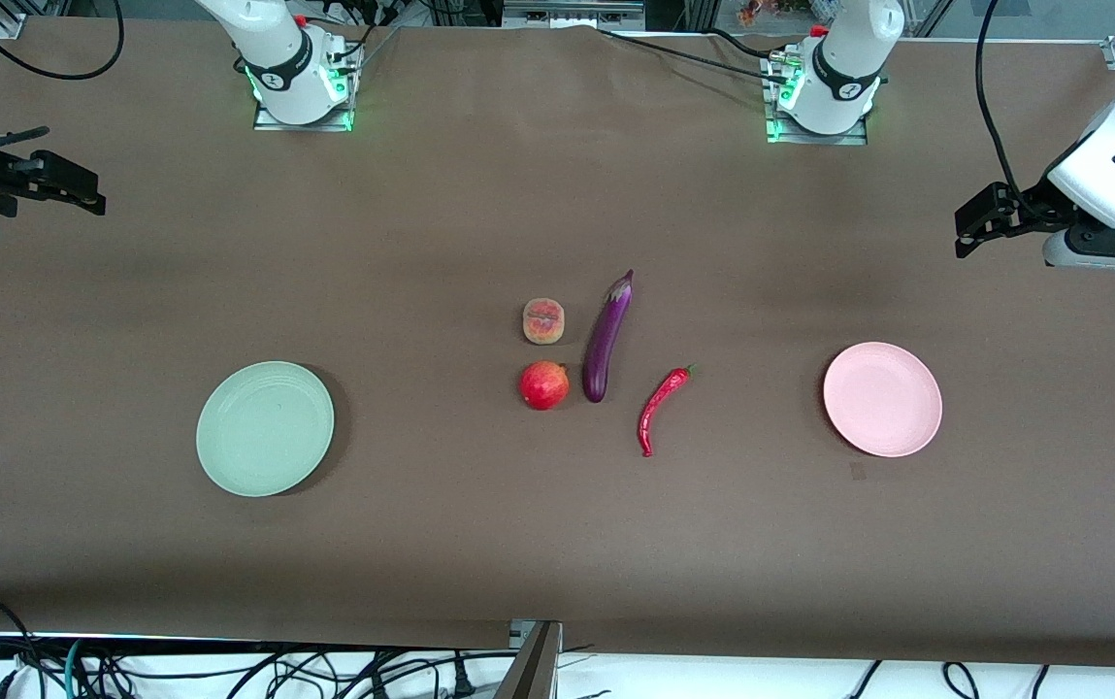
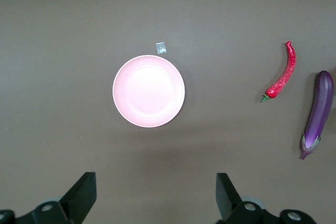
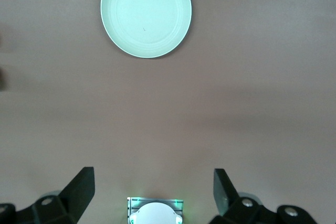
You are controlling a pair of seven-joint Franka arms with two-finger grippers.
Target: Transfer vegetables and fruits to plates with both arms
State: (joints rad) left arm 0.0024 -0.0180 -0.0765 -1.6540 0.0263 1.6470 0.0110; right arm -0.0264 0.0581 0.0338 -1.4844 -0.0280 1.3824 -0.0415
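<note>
The purple eggplant (image 1: 606, 338), red chili (image 1: 662, 408), red pomegranate (image 1: 544, 385) and yellowish-orange peach (image 1: 543, 321) lie together on the brown table's middle. The peach is farther from the front camera than the pomegranate. The pale green plate (image 1: 265, 428) lies empty toward the right arm's end, and the pale pink plate (image 1: 882, 399) lies empty toward the left arm's end. My left gripper (image 1: 967, 233) hangs open and empty over the table's end past the pink plate (image 2: 148, 91); its view also shows the chili (image 2: 281, 80) and eggplant (image 2: 318, 113). My right gripper (image 1: 91, 194) hangs open and empty over the other end, the green plate (image 3: 146, 13) in its view.
The two arm bases (image 1: 303, 83) (image 1: 824, 92) stand on the table's edge farthest from the front camera. A small tape mark (image 2: 161, 48) sits on the cloth beside the pink plate. Cables hang below the table edge nearest the camera.
</note>
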